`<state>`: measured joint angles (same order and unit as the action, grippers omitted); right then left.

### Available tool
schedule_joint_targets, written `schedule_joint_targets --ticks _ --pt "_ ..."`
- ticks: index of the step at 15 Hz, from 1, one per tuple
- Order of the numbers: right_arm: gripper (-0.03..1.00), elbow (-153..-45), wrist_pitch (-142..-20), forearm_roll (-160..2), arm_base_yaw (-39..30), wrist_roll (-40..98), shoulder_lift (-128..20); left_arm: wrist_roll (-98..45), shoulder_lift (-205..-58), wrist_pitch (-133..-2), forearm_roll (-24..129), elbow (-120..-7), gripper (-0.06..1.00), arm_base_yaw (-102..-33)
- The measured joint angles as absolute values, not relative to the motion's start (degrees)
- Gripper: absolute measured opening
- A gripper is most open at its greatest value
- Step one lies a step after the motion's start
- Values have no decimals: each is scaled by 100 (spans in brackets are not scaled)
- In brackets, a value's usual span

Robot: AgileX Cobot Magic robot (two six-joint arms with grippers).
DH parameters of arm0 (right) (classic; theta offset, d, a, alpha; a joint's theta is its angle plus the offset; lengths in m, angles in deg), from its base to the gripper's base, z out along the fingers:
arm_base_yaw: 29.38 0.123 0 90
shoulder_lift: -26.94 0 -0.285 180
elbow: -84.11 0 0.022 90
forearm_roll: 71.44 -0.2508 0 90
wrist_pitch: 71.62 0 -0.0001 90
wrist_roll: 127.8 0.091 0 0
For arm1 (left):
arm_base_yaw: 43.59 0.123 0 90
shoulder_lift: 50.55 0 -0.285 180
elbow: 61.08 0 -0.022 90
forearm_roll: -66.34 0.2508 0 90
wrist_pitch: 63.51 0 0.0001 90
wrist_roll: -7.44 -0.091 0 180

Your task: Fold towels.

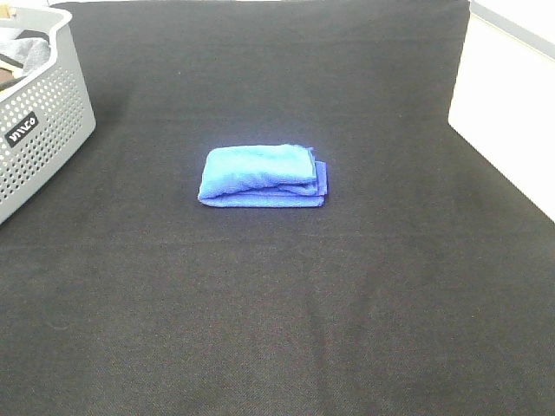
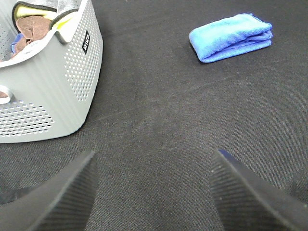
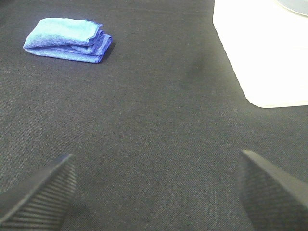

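A bright blue towel (image 1: 262,176) lies folded into a small thick bundle in the middle of the black table cover. It also shows in the left wrist view as the towel (image 2: 231,37) and in the right wrist view as the towel (image 3: 68,40). My left gripper (image 2: 153,190) stands open over bare black cloth, well short of the towel. Over bare cloth too, my right gripper (image 3: 155,192) is wide open and far from the towel. Neither gripper holds anything, and neither arm shows in the exterior high view.
A perforated grey basket (image 1: 43,121) with cloths inside stands at the back left, close to my left gripper as the basket (image 2: 62,91). A white surface (image 1: 507,104) borders the black cover on the right, seen also as the white surface (image 3: 262,53).
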<state>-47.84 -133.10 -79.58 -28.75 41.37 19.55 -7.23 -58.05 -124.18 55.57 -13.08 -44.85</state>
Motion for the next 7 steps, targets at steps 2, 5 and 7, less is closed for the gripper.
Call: schedule_joint_targets --ticks 2,5,7 --pt "85 -4784 -13310 -7958 -2875 4137 1955 -723 -5805 -12418 5557 -1308 64 -4485" --pt "85 -4784 -13310 -7958 -2875 4137 1955 -723 -5805 -12418 5557 -1308 64 -4485" --pt "85 -4784 -13310 -7958 -2875 4137 1955 -723 -5805 -12418 5557 -1308 64 -4485"
